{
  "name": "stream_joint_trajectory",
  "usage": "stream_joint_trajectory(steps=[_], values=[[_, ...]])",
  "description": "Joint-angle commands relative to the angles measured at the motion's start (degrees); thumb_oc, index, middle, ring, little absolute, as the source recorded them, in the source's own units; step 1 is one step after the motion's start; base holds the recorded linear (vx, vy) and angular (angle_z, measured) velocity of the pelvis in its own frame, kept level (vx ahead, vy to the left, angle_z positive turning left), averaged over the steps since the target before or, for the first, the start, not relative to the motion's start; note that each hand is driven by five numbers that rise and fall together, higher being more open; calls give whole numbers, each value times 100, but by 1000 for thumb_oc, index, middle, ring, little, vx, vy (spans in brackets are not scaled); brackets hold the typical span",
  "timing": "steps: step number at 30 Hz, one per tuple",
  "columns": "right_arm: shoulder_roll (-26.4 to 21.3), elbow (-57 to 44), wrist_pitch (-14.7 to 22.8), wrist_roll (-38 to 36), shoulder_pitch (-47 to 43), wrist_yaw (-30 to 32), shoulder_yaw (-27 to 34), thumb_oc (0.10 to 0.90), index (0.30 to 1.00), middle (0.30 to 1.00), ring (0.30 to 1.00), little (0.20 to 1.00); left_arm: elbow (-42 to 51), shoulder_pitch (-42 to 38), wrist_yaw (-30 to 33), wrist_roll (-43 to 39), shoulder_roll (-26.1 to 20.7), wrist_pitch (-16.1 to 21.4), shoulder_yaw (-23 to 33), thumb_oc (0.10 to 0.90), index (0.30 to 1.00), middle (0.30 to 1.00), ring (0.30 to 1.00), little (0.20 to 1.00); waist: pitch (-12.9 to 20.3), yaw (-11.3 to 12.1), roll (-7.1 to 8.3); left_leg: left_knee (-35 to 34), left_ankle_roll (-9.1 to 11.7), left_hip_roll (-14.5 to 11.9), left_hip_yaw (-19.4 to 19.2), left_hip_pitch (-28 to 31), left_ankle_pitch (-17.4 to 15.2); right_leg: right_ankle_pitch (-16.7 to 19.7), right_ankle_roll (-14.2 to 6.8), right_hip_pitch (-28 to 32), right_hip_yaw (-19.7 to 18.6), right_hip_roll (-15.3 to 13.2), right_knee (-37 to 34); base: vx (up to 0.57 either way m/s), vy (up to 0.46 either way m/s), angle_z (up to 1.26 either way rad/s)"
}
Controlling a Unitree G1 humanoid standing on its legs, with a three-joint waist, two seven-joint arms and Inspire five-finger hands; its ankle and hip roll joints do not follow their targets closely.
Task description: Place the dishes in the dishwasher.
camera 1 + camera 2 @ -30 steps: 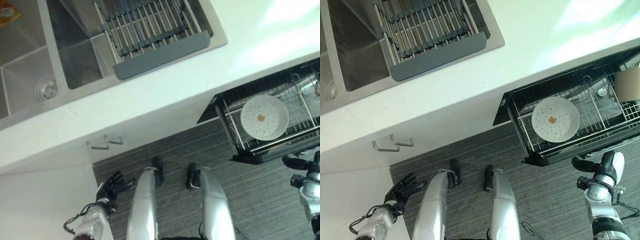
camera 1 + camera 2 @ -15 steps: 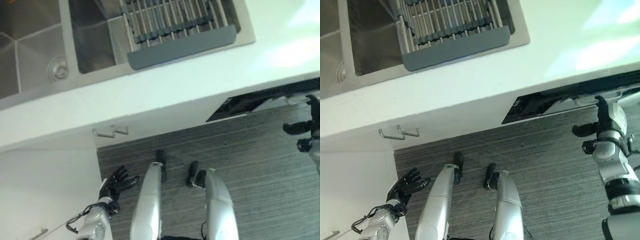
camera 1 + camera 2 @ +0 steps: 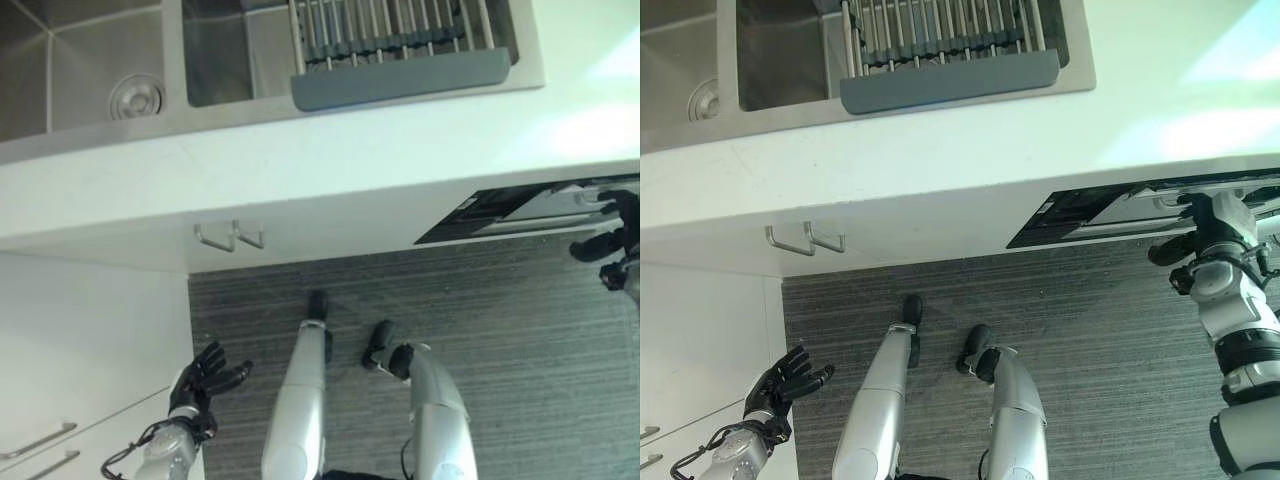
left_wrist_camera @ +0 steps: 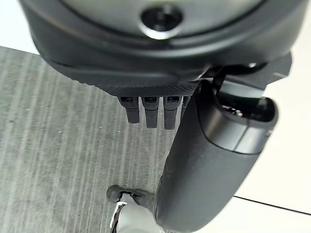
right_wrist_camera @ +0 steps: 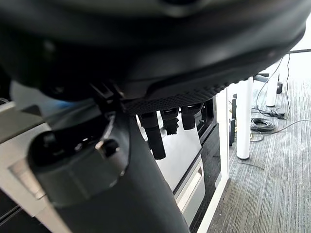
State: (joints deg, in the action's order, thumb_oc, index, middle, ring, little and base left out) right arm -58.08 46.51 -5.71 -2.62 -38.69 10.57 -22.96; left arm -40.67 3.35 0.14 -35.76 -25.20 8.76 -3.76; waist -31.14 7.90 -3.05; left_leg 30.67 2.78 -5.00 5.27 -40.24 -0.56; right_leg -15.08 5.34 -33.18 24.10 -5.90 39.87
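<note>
Dark dishwasher nearly closed under white counter; right hand at its front

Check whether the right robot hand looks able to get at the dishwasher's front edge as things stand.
Probably yes. The right robot hand is already at the front edge of the nearly shut dishwasher under the countertop, with nothing visible between them.

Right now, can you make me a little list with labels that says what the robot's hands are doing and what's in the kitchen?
left hand: open, fingers spread, holding nothing, low beside the white cabinet
right hand: up against the dishwasher front
dishwasher: pushed nearly shut under the counter, only a dark strip showing
dishes: none in sight
sink: steel, with a drain
drying rack: grey, lying across the sink
floor: dark, striped
</note>
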Motion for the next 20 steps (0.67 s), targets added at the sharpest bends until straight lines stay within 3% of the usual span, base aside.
stream_joint_trajectory(steps=[1, 3, 6, 10, 12, 16, 17, 18, 19, 20], values=[[578, -858, 1127, -447, -895, 100, 390, 800, 900, 900, 900, 900, 283, 120, -146, -283, -266, 317, 65, 800, 900, 900, 900, 900, 135, 494, 139, -733, -278, 80, -517, 732, -68, -354, -303, 472, -577, 5, 507, 7, 73, 9], [930, -1003, 1057, -450, -68, 33, 667, 800, 900, 900, 900, 900, 245, 100, -228, -242, -151, 311, 125, 800, 900, 900, 900, 900, 135, 415, 170, -857, -275, 73, -549, 944, -57, -307, -324, 677, -593, 12, 315, 16, 69, 20], [1786, -1084, 1240, -523, 1596, 305, 962, 800, 900, 900, 900, 900, 96, 101, -98, -163, 87, 476, 246, 800, 900, 900, 900, 900, 135, 212, 224, -1132, -248, 64, -612, 1492, -47, -194, -379, 1206, -648, 32, -143, 70, 84, 20], [2565, -791, 1779, -1238, 3177, 329, 1497, 800, 900, 900, 900, 900, -180, 119, -110, -371, 361, 494, 590, 800, 900, 900, 900, 900, 135, -136, 151, -1348, -126, -3, -751, 2183, -76, 29, -522, 2076, -692, 75, -973, 64, 159, -7], [2838, -705, 1968, -1445, 3504, 331, 1643, 800, 900, 900, 900, 900, -218, 126, -133, -425, 434, 517, 648, 800, 900, 900, 900, 900, 135, -247, 63, -1348, -128, -71, -797, 2284, -6, 197, -498, 2262, -671, 159, -1182, -20, 126, -1], [3180, -599, 2135, -1946, 3995, 146, 1846, 800, 900, 900, 900, 900, -325, 201, -354, -394, 572, 298, 680, 800, 900, 900, 900, 900, 404, -469, 54, -1348, -88, -119, -914, 2533, -171, 315, -563, 2677, -710, 190, -1712, 47, 92, -1], [3301, -492, 2129, -2116, 4072, 67, 1886, 800, 900, 900, 900, 900, -440, 192, -548, -446, 647, 163, 637, 800, 900, 900, 900, 900, 512, -540, 48, -1348, -72, -134, -984, 2618, -234, 341, -578, 2808, -714, 192, -1878, 56, 112, 0], [3373, -403, 2086, -2318, 4109, 27, 1908, 800, 900, 900, 900, 900, -533, 169, -849, -690, 718, -213, 608, 800, 900, 900, 900, 900, 606, -595, 39, -1348, -53, -151, -1038, 2687, -282, 377, -597, 2917, -704, 197, -2042, 56, 154, -11], [3464, -229, 1968, -2618, 4110, -53, 1950, 800, 900, 900, 900, 900, -684, 142, -1321, -1042, 837, -1036, 561, 800, 900, 900, 900, 900, 721, -662, 24, -1348, -23, -179, -1094, 2776, -338, 441, -631, 3065, -693, 208, -2260, 39, 156, -17], [3561, 25, 1890, -2762, 4091, -159, 2016, 800, 900, 900, 900, 900, -884, 107, -1500, -1175, 985, -1438, 453, 800, 900, 900, 900, 900, 813, -715, 24, -1348, 3, -190, -1151, 2861, -367, 450, -656, 3103, -682, 156, -2268, 33, 169, -25]])
